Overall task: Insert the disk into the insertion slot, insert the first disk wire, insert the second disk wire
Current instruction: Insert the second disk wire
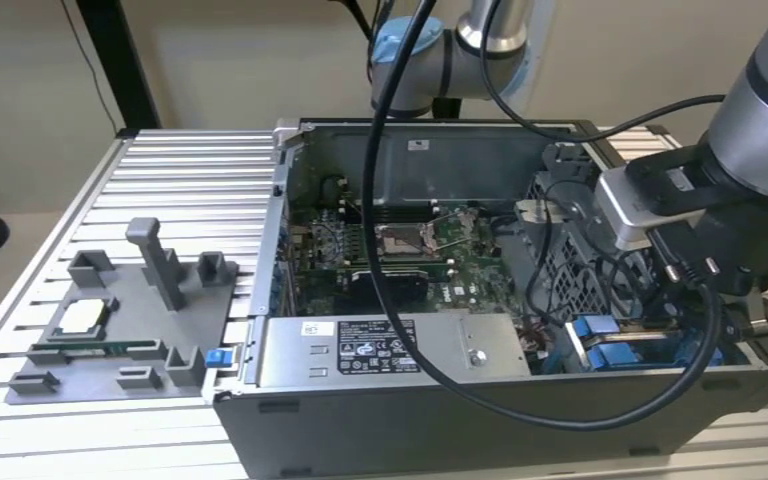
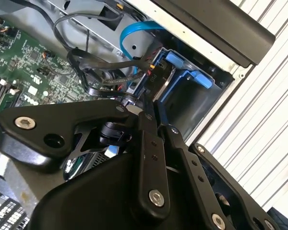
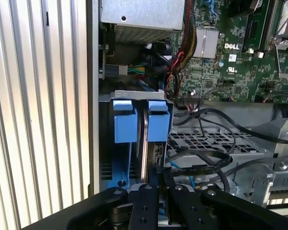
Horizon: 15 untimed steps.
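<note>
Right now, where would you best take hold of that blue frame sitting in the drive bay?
Probably by the blue frame's two raised tabs, which stand side by side clear of the metal cage. Pinch them together, coming straight in from the case's open side, where the gripper is. The rest sits sunk in the bay, and black cables crowd the motherboard side.

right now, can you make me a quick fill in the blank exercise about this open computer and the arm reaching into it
1. The plastic tabs beside the drive bay are coloured ____.
2. The computer case stands on a table of ridged ____.
3. In the exterior view, the grey tray with posts lies to the case's ____.
4. The gripper hangs over the corner of the case that holds the ____.

Missing words: blue; metal; left; drive bay
</note>
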Tool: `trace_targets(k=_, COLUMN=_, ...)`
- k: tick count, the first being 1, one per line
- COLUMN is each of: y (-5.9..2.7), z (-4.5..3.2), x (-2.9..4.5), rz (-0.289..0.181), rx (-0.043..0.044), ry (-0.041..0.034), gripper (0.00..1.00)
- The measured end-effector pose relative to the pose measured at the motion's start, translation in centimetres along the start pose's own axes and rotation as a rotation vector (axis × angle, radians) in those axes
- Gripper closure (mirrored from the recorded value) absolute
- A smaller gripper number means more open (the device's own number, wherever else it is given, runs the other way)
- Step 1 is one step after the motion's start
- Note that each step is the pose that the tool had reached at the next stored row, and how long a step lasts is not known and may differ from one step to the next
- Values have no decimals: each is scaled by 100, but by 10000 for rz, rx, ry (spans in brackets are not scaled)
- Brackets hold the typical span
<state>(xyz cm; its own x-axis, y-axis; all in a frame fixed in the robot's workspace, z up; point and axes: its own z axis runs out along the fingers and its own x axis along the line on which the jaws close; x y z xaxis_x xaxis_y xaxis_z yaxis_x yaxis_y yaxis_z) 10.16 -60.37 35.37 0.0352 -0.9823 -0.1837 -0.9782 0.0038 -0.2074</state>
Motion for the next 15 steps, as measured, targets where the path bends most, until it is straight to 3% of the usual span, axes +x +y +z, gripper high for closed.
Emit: trace_targets(k=15, y=14, z=72, x=-36, rz=165, rx=128, ry=39, gripper=100)
